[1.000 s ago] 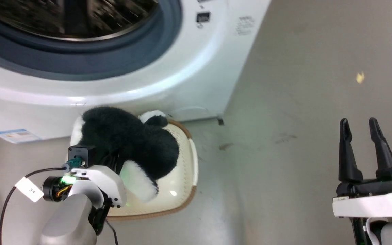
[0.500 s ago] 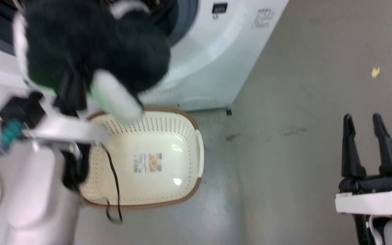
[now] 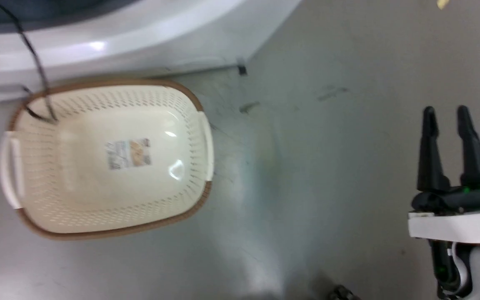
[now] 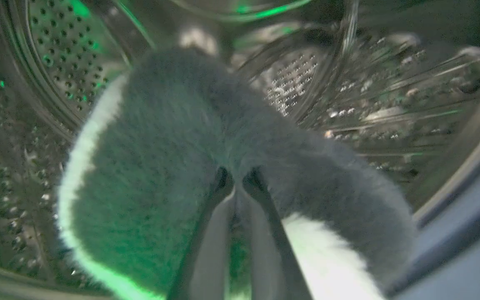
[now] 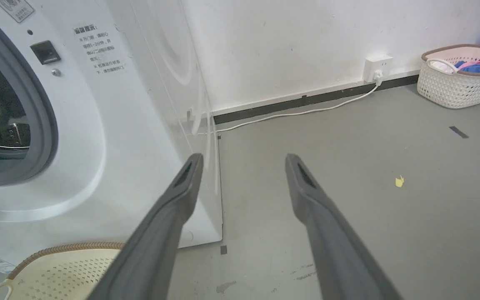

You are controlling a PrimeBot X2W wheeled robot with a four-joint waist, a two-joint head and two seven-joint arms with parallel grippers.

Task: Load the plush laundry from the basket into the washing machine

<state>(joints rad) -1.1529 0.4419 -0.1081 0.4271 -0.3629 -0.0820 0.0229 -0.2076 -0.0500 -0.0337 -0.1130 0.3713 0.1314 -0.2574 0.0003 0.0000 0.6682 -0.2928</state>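
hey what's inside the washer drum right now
The black and white plush toy, pinched by the left gripper, is inside the steel drum. The drum wall behind the toy is bare.

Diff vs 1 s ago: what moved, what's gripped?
Left gripper, shut on the plush, lifted it out of the basket and carried it up into the drum; not released yet. The basket stayed on the floor by the washer; the head camera shifted. Right gripper stayed open, idle.
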